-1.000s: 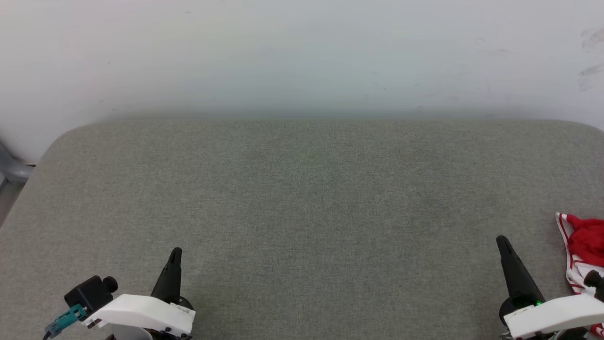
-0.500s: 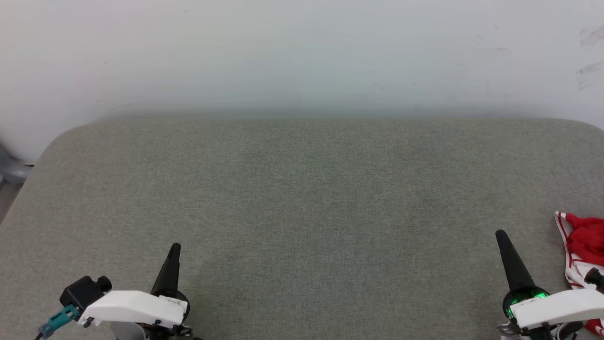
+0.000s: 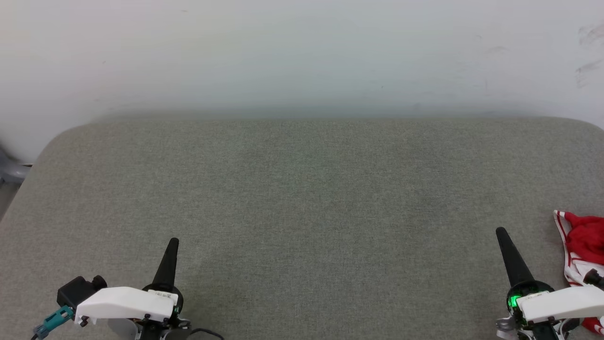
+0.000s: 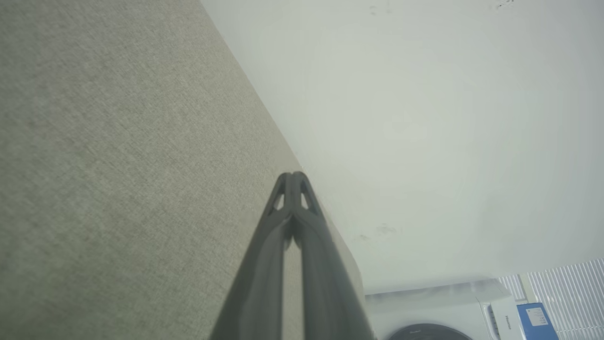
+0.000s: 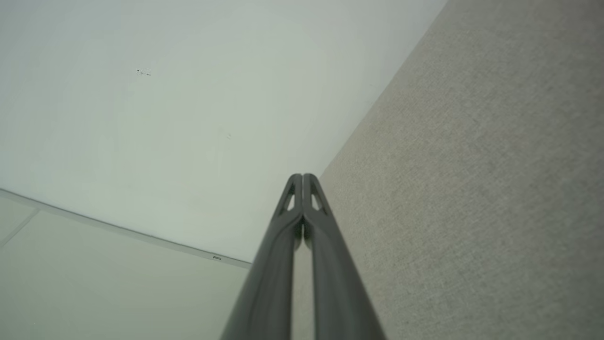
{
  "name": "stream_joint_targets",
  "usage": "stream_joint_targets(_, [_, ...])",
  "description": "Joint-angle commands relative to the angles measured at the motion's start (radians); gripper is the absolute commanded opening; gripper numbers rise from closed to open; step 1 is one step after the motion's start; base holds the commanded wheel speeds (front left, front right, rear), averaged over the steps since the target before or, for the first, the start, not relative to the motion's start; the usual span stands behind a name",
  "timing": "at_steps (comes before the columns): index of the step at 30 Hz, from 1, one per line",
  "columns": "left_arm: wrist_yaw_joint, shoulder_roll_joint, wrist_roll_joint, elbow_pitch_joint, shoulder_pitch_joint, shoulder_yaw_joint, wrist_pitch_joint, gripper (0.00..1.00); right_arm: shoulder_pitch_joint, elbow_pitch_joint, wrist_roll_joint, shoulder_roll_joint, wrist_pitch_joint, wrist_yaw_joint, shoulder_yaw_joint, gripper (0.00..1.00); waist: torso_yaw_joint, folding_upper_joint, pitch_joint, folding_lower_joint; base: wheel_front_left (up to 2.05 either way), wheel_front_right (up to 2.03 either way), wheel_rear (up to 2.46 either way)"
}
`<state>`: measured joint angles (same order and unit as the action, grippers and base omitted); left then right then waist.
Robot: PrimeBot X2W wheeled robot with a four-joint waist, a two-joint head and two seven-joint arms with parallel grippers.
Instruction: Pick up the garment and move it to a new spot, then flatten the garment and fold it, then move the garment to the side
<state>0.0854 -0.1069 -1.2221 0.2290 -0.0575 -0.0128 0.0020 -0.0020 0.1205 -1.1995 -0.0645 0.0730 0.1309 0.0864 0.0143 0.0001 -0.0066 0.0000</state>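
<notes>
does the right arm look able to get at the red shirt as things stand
Probably yes: the garment lies bunched just right of the right gripper, with only bare table between them. Its jaws are shut, so they would need to open first.

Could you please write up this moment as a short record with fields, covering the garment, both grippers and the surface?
surface: grey fabric-covered table, with a pale wall behind it
cloth: garment, red and white, bunched at the table's right side, cut off by the head view's edge
left arm: left gripper shut, empty, over the near left of the table, pointing toward the wall
right arm: right gripper shut, empty, at the near right, fingers apart from the garment
progress: garment not yet picked up
</notes>
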Motion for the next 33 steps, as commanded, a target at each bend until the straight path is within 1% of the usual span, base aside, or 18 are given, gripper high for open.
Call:
stream_joint_targets(1, [0.006, 0.004, -0.02, -0.005, -0.023, -0.01, 0.007, 0.0, -0.03, -0.001, -0.022, -0.007, 0.006, 0.0, 0.0, 0.0, 0.0, -0.0001, 0.0, 0.0, 0.0, 0.0, 0.0])
stream_joint_targets(33, [0.034, 0.039, -0.263, 0.01, -0.046, -0.073, 0.078, 0.0, -0.085, 0.083, -0.291, -0.003, 0.018, 0.0, 0.006, 0.0, -0.009, -0.0001, 0.006, 0.0, 0.0, 0.0, 0.0])
